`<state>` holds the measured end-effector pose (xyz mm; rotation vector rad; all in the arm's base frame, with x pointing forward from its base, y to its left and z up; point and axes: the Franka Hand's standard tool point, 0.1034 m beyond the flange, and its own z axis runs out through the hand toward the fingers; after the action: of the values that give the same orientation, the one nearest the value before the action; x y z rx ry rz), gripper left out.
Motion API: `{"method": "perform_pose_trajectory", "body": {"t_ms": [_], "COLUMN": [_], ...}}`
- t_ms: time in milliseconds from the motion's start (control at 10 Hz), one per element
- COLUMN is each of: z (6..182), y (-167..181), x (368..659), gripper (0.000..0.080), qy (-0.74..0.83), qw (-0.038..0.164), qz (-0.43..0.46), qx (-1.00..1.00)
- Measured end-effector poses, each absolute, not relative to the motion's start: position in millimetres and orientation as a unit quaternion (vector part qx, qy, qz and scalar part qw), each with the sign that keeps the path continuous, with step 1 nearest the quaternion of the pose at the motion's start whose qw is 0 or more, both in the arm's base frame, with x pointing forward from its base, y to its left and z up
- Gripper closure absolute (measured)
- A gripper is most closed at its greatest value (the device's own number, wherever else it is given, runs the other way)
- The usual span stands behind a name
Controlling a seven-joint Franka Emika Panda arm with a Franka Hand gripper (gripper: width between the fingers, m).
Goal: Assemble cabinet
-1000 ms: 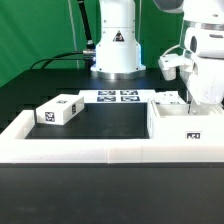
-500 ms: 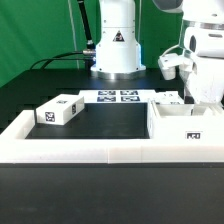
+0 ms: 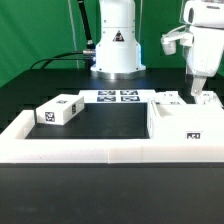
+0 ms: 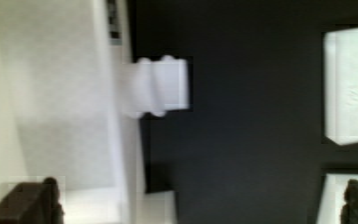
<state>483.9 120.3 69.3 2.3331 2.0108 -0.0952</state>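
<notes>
Your gripper (image 3: 199, 88) hangs high on the exterior view's right, in the upper right part of the frame, just over the back edge of the cabinet body (image 3: 170, 130). It is not touching it. In the wrist view one dark finger (image 4: 28, 203) sits way out at the edge of the picture and nothing is between the jaws. So I think the gripper is wide open and its grip is empty.

The cabinet body is a white open box. It stands on the black table (image 3: 100, 125) in the middle right of the frame. A loose block (image 3: 58, 111) with a tag lies far from it, in the middle left of the frame. The marker board (image 3: 118, 97) lies flat between them, farther back.

The wrist view looks down on a white panel (image 4: 51, 100) with a little round knob (image 4: 156, 85) sticking out of its side. I cannot tell which part of the cabinet this is.

You look to be early in the job: several pieces are not joined yet, and the arm is between grabs. Next you most likely need to go back down at the cabinet's right end. Move across to it, come down straight over it, and close gently on its two long sides so it does not slip
</notes>
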Motion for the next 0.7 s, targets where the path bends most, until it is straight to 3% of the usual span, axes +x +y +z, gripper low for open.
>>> {"method": "perform_pose_trajectory", "body": {"t_ms": [200,400,700], "z": [68.7,56.6,57.8], "y": [136,146,143], "x": [455,433,438], "gripper": [0.0002,0.0002,0.0002], "qy": [0.638,0.611,0.614], "qw": [0.026,0.017,0.018], "qz": [-0.021,-0.023,-0.022], "qx": [0.770,0.791,0.789]}}
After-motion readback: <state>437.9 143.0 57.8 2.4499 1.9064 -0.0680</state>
